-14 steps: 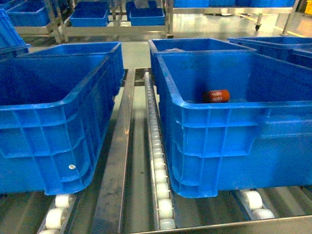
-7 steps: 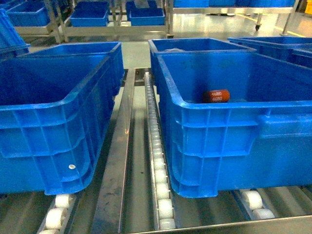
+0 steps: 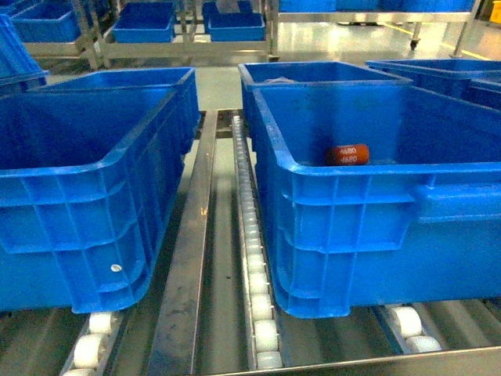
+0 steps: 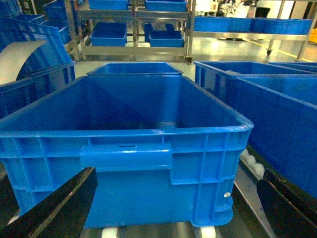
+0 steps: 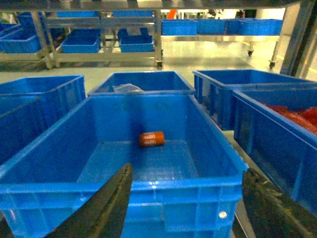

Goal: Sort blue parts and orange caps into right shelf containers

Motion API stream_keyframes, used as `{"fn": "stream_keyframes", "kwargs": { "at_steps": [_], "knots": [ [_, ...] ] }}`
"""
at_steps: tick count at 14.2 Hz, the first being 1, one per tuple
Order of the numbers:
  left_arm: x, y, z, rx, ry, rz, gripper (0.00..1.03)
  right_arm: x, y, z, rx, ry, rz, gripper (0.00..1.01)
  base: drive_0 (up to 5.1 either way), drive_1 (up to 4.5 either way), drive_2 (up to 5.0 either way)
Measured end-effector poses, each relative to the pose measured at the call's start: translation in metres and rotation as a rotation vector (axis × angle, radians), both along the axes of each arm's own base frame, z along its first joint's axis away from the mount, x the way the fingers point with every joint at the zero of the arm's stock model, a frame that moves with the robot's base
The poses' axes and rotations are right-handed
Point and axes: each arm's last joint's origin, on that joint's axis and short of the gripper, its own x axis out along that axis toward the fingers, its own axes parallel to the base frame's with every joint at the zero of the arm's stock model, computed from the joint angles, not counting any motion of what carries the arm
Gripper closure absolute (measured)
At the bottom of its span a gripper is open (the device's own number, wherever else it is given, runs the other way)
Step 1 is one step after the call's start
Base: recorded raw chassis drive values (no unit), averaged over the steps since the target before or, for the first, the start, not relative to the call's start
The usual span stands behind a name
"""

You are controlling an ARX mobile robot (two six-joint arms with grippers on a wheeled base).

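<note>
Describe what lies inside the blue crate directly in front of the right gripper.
One orange cap lies on its side on the floor of the crate, towards the back wall. The near wall hides the floor strip just behind it.

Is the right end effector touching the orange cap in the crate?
Apart. The right wrist view shows the orange cap lying on the crate floor near the far wall, while the right end effector fingers sit outside the near rim.

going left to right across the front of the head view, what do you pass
Large empty bright-blue ribbed plastic crate → flat stainless-steel rail → row of white rollers → second bright-blue crate, holding a stubby orange cap printed "4680" lying on its side.
</note>
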Motion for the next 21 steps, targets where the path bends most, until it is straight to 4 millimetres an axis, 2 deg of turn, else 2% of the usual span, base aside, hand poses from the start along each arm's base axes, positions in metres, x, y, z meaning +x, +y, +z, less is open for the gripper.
{"fn": "stream_keyframes", "kwargs": {
  "at_steps": [2,4,9,14,21],
  "knots": [
    [0.0,0.0,0.0,0.0,0.0,0.0,0.05,-0.009,-0.006,-0.019,-0.015,0.024,-0.009,0.55,0.0,0.0,0.0],
    [0.0,0.0,0.0,0.0,0.0,0.002,0.05,-0.018,-0.018,-0.027,-0.021,0.008,-0.023,0.83,0.0,0.0,0.0],
    [0.0,0.0,0.0,0.0,0.0,-0.001,0.05,-0.022,-0.017,-0.033,-0.022,0.014,-0.008,0.99,0.0,0.0,0.0],
    [0.0,0.0,0.0,0.0,0.0,0.0,0.05,-0.037,-0.017,-0.048,-0.026,0.015,-0.003,0.99,0.0,0.0,0.0],
    [0.0,0.0,0.0,0.0,0.0,0.0,0.05,-0.047,-0.017,-0.056,-0.026,-0.005,-0.003,0.99,0.0,0.0,0.0]
  ]
}}
